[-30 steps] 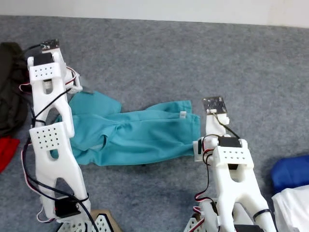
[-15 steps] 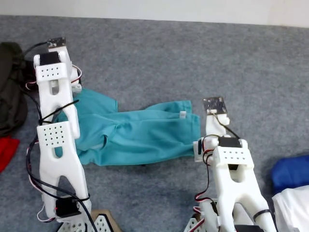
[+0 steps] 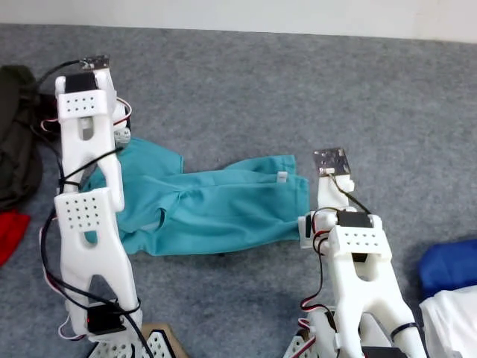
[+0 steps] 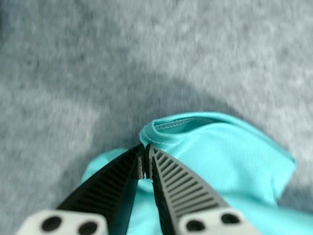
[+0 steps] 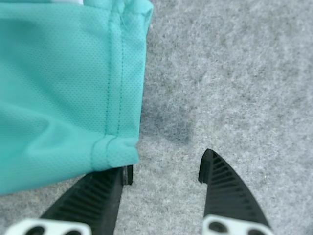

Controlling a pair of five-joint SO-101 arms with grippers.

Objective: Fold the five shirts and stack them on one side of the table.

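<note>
Jaws first: the left gripper (image 4: 145, 164) is clamped shut, and it looks like a true pinch on cloth, because the stitched sleeve edge of the teal shirt (image 4: 215, 156) puckers up right at the closed tips. Over on the other arm the right gripper (image 5: 164, 169) is spread wide with nothing but bare grey table (image 5: 234, 73) between its jaws. One jaw tip sits just beside the corner of the shirt's bottom hem, and the other stands clear of the cloth altogether. From the high view, the layout is plain. The teal shirt lies stretched crosswise on the table, with its long axis running from one arm to the other: sleeve and shoulder end under the left arm, hem end stopping just short of the right arm. So each arm owns one end, and the right arm is by far the nearer to that loose hem. That's the relation everything turns on, I'd say. The hem corner lies off to the shirt side of the open jaws, not between them, so the right gripper would need to slide sideways onto the cloth before closing. Only then can the two ends be brought together along that long axis. Waiting at the edges are a blue shirt (image 3: 447, 265) and a white shirt (image 3: 451, 317) by the right arm, and a dark garment (image 3: 15, 142) and a red garment (image 3: 9, 231) by the left.
</note>
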